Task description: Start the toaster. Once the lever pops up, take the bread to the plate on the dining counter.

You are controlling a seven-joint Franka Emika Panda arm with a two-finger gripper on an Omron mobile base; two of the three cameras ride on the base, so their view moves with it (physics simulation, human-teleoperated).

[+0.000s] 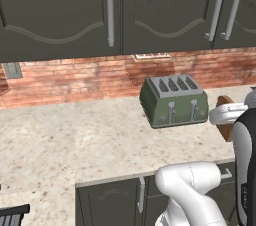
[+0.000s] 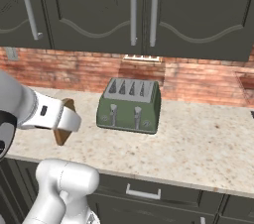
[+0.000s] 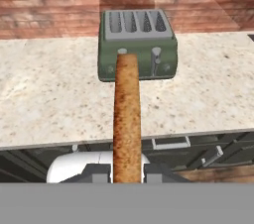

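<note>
Edge-on bread [image 3: 127, 119] stands clamped between the gripper [image 3: 127, 177] jaws, apparently carried clear of the olive-green toaster [image 3: 137, 44], which sits back on the wall counter [image 3: 49, 94] with slots empty, ready for transport to the plate.

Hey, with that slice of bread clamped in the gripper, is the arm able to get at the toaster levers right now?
Probably not cleanly. The gripper is shut on the bread, which sticks out ahead of its fingertips toward the toaster. Bare counter lies between them, so the bread itself is the obstacle.
</note>
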